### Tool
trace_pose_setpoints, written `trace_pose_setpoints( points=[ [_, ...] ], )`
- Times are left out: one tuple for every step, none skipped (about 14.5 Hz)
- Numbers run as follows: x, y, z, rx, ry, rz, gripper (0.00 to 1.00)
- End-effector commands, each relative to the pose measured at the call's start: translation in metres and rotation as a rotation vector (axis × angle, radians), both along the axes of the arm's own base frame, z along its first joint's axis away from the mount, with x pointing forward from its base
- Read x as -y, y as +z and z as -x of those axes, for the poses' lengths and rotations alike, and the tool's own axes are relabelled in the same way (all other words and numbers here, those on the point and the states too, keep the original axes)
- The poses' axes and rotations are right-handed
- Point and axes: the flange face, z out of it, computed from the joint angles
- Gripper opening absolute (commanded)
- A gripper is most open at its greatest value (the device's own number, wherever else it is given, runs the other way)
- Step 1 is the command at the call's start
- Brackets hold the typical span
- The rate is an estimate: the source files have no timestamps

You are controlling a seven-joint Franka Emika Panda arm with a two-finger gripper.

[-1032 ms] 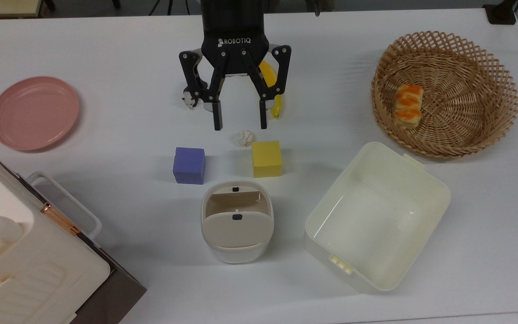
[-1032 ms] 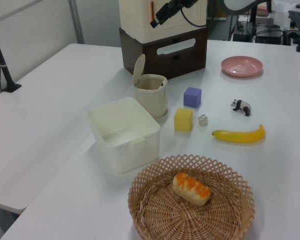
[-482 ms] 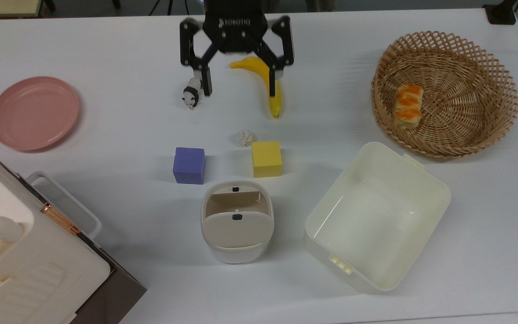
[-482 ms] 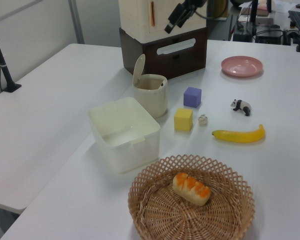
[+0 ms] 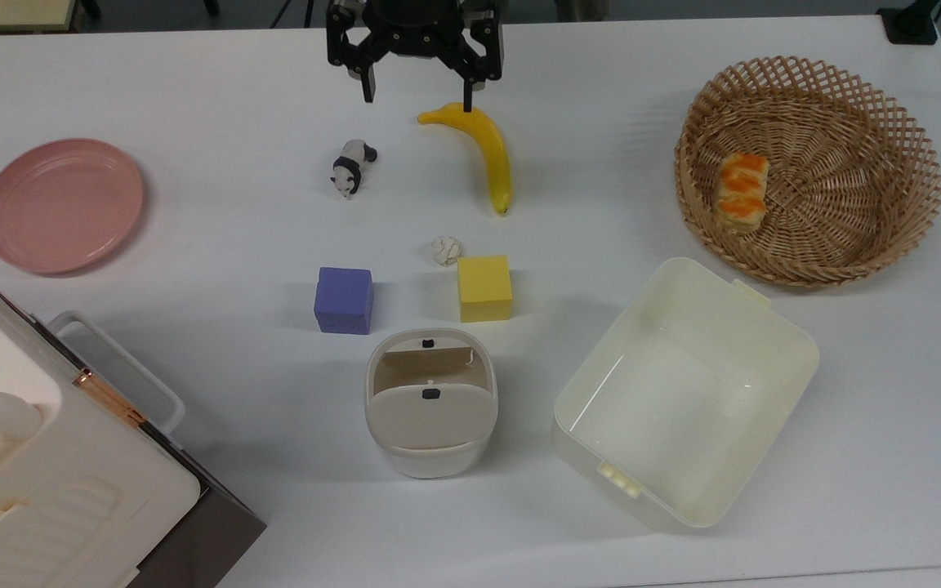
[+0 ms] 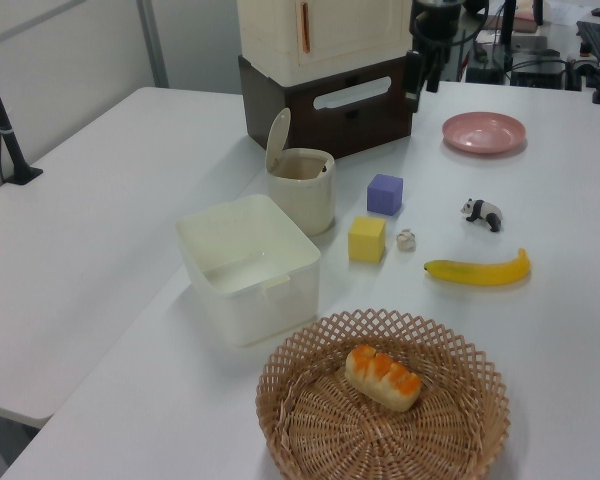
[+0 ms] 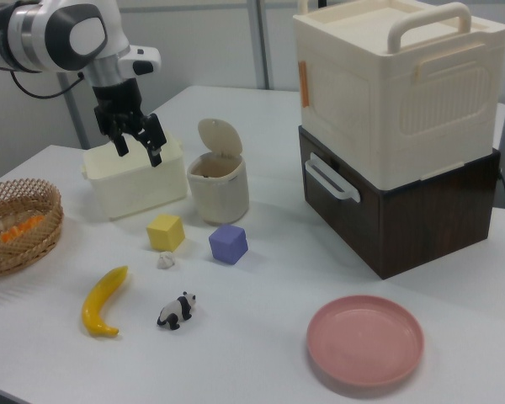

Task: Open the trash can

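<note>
Since a second ago, the gripper (image 5: 418,90) has drawn back from just above the crumpled paper ball (image 5: 445,250) to the far edge of the table (image 5: 217,212) in the top view, and its black fingers remain spread wide with nothing between them. Nothing on the table has shifted.

From the top view's left to right: a large cream box with a handle (image 5: 37,482) sits on a dark brown base at the lower left corner, a pink plate (image 5: 61,204) lies beyond it, then come a toy panda (image 5: 350,167), a purple cube (image 5: 344,300), the trash can (image 5: 430,404), a yellow cube (image 5: 484,287), a banana (image 5: 485,153), a lidless cream tub (image 5: 683,392) and a wicker basket (image 5: 809,168) holding a piece of bread (image 5: 740,191). The trash can stands near the table's front edge, just in front of the two cubes and between the big box and the tub. Its beige lid is swung up, and the inside is visible.

One fingertip (image 5: 467,104) overlaps the banana's stem end in the top view; contact cannot be judged there.

The right view shows the white arm (image 7: 67,34) reaching in from the upper left, with the gripper (image 7: 139,143) pointing down and raised well above the table. The left view shows the lid standing nearly upright behind the can's opening.
</note>
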Motion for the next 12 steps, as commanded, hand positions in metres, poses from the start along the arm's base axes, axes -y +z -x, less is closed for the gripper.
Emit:
trace_pose_setpoints(
  points=[
    [0.0060, -0.0032, 0.0107, -0.057, 0.030, 0.018, 1.00],
    [0.0083, -0.0033, 0.0100, -0.057, 0.027, 0.015, 1.00],
    [0.0124, -0.0041, 0.0098, -0.059, 0.030, 0.012, 1.00],
    [0.0096, -0.0098, 0.0083, -0.068, 0.040, 0.013, 1.00],
    [0.0050, -0.0112, 0.0069, -0.065, 0.047, 0.013, 1.00],
    [0.0040, -0.0118, 0.0057, -0.067, 0.047, 0.013, 1.00],
    [0.0050, -0.0093, 0.0069, -0.068, 0.037, 0.013, 1.00],
    [0.0043, -0.0052, 0.0081, -0.071, 0.035, 0.013, 1.00],
    [0.0059, -0.0074, 0.0086, -0.086, 0.032, 0.013, 1.00],
    [0.0075, -0.0085, 0.0082, -0.090, 0.029, 0.012, 1.00],
    [0.0092, -0.0078, 0.0080, -0.088, 0.026, 0.012, 1.00],
    [0.0108, -0.0080, 0.0075, -0.090, 0.021, 0.010, 1.00]
  ],
)
